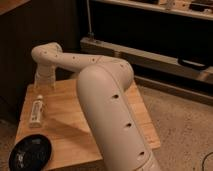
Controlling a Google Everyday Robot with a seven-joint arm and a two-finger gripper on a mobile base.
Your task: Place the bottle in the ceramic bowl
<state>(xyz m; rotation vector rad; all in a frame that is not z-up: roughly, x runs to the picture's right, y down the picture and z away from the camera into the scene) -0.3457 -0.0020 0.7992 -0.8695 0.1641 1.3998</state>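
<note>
The bottle (pixel 36 111) is small and white with a pale label. It lies on its side on the left part of the wooden table (pixel 65 125). The ceramic bowl (pixel 31 152) is black, glossy and shallow, and it sits at the table's front left corner, just in front of the bottle. My white arm (pixel 107 100) reaches over the table to the far left. My gripper (pixel 43 84) points down at the table's back left, just behind the bottle's far end. The bowl holds nothing that I can see.
A dark cabinet wall (pixel 30 30) stands behind the table. A low metal shelf rail (pixel 150 55) runs along the back right. Speckled floor (pixel 180 130) lies to the right of the table. The arm's thick link covers the table's middle.
</note>
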